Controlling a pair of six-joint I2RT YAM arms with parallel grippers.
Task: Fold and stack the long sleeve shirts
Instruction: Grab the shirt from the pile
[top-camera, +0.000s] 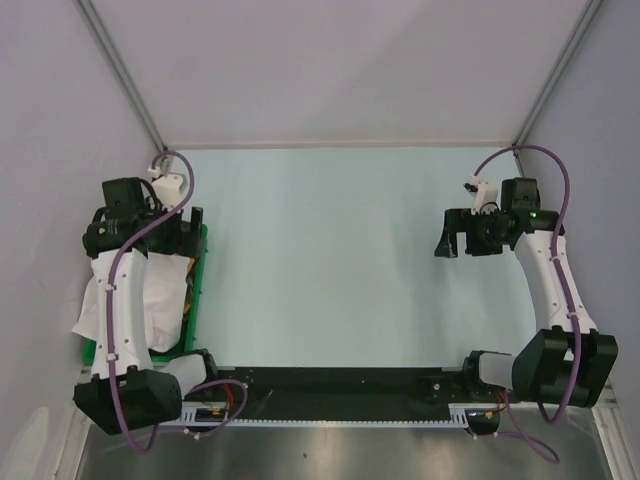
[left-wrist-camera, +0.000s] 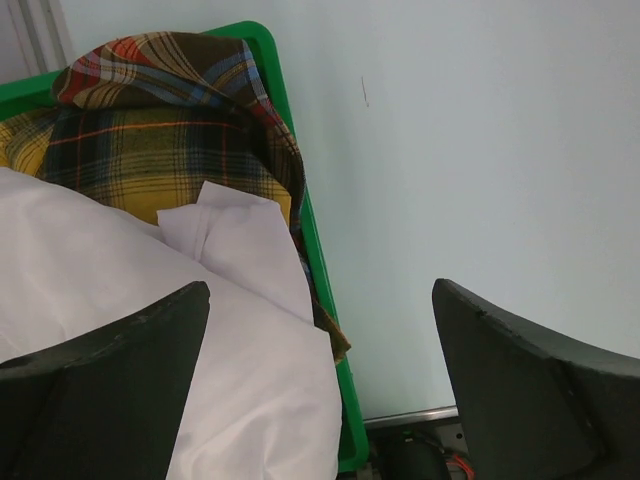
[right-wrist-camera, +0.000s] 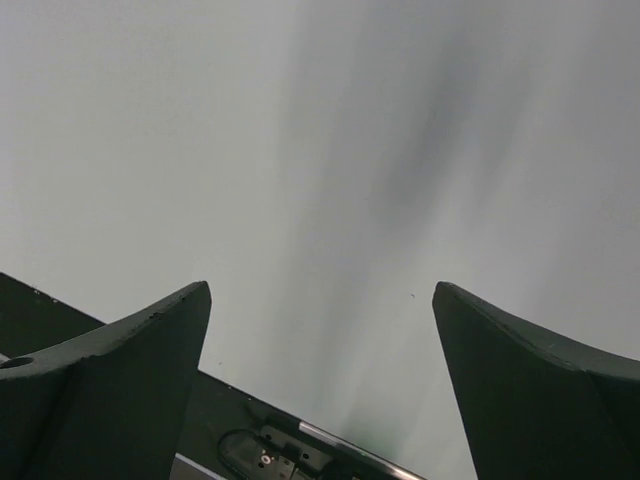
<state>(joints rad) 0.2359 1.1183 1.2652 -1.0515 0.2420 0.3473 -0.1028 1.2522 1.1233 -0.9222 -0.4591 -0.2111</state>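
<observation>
Arm bases: both are at the table's near edge, about 7 and 5 o'clock from its middle in the top view.
White long sleeve shirts: they are heaped in the green bin at about 9 o'clock on the table. One flap spills over the bin's near-left rim toward 8 o'clock.
Look of the shirts: the cloth is thin, plain white and softly creased. A smaller doubled piece lies on top of the heap, and I can't tell how many shirts there are.
Plaid cloth: this yellow, brown and red cloth lies at 12 o'clock of the white heap and drapes over the bin's table-side rim. It doesn't look like a task garment.
Left gripper: it hovers over the bin with its fingers wide apart, holding nothing.
Right gripper: it hangs over the table at 3 o'clock, well apart from the bin. Its fingers are also spread and empty.
Table: pale blue, with no shirt laid out and no stack begun.
Step in hand: probably the very start, fetching a first shirt from the bin.
Next move: the left gripper would need to drop onto the top white layer and pinch a single thickness. It should steer off the plaid, then lift the shirt toward 3 o'clock for spreading.
</observation>
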